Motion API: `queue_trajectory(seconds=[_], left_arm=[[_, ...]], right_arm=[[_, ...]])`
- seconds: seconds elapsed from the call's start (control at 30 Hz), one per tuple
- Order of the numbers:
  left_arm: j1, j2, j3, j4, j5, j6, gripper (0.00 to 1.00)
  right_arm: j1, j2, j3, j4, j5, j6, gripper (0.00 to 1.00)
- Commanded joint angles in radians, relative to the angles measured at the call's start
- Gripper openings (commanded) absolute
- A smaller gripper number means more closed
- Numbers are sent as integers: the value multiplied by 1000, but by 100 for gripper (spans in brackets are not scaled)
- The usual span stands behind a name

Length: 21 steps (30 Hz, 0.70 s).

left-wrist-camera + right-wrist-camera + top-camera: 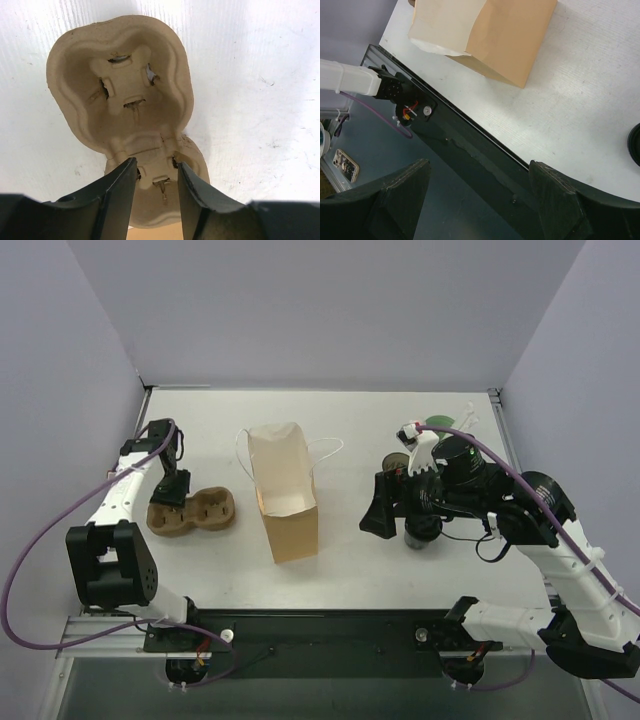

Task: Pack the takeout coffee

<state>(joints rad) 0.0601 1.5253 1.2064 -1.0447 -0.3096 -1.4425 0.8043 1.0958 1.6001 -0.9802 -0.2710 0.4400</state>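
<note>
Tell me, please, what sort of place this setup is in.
Most likely a robotics lab test cell: plain white walls box in a white table, a left arm and right arm are bolted at its near edge, and a paper bag and pulp tray look staged.

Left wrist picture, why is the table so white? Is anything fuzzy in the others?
Left wrist view: bright light washes out the table; the cup tray looks sharp. Right wrist view: the right hand is dark and soft, the paper bag pale at one side. Top view: even light, soft shadows.
</note>
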Motion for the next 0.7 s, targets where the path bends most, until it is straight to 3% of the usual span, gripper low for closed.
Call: queue_trajectory(seconds=[0.0, 0.13, 0.23, 0.47, 0.67], left_arm=[[7, -5, 25, -126, 156, -605, 48], [6, -13, 39, -172, 138, -569, 48], [7, -14, 32, -170, 156, -565, 58], [4, -70, -88, 24, 204, -662, 58], [6, -48, -79, 47, 188, -677, 58]], right_arm=[[-8, -14, 24, -43, -20, 5, 82], [-13, -19, 20, -44, -25, -3, 82], [-16, -19, 21, -46, -30, -7, 82], [-22, -10, 35, -52, -46, -18, 82], [-30, 1, 38, -55, -56, -30, 82]])
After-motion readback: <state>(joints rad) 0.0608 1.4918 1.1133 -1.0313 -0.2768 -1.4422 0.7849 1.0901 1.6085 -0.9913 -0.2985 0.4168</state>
